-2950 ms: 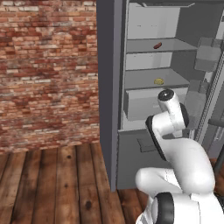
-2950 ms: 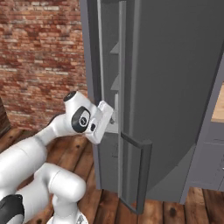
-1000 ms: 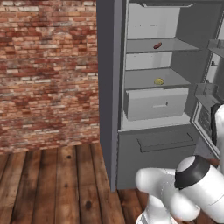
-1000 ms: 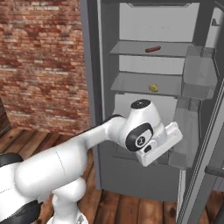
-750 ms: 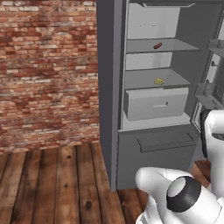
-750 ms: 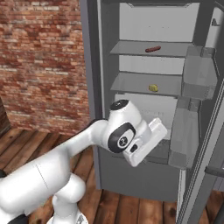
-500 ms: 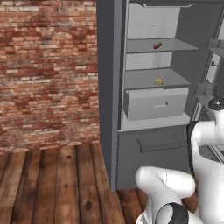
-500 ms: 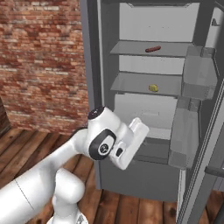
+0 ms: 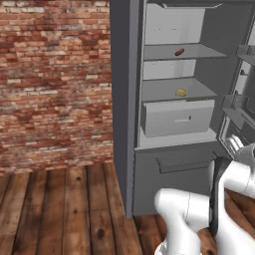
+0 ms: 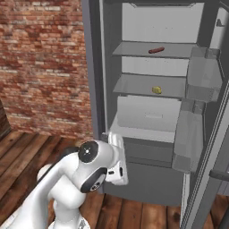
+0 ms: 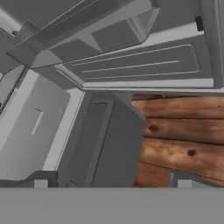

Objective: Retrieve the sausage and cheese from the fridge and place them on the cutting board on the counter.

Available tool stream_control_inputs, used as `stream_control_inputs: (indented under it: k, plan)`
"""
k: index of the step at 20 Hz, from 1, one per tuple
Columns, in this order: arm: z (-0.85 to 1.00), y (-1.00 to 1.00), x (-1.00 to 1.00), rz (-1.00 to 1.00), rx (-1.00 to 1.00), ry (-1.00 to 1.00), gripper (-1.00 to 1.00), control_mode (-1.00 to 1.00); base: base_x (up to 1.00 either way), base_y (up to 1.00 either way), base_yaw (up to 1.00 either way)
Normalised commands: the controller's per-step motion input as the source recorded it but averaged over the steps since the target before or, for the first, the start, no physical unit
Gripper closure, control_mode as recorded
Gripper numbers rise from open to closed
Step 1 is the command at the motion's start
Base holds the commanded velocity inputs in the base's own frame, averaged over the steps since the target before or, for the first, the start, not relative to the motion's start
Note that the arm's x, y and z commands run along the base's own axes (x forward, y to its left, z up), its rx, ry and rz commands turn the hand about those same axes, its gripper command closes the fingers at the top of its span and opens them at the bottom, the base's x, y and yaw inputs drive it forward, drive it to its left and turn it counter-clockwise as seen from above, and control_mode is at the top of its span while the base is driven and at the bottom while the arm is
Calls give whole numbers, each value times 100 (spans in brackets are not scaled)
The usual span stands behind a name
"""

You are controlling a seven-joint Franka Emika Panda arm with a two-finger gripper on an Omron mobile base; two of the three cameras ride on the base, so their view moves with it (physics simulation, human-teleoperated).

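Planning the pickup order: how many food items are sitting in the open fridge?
2. The sausage lies on the upper shelf; the cheese lies on the shelf below, above the drawer. The closed drawer may hide more.

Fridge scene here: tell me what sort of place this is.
Most likely a home kitchen. A tall dark grey fridge stands open, with a sausage on an upper shelf and a piece of cheese on the shelf below. Beside it runs a red brick wall, over a wooden plank floor.

Dark grey fridge (image 9: 122, 99), reddish-brown sausage (image 9: 179, 52), seemingly yellow cheese (image 9: 181, 92), red brick wall (image 9: 55, 79)
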Motion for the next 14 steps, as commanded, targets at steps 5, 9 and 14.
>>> stream_control_inputs:
  k: [5,9,14]
  plan:
    - [20,47,0,59,-7,23,-100,-100,0,0,0]
    - [34,50,0,43,-15,24,-100,-100,0,0,0]
    - [11,52,0,28,-21,8,-100,-100,0,0,0]
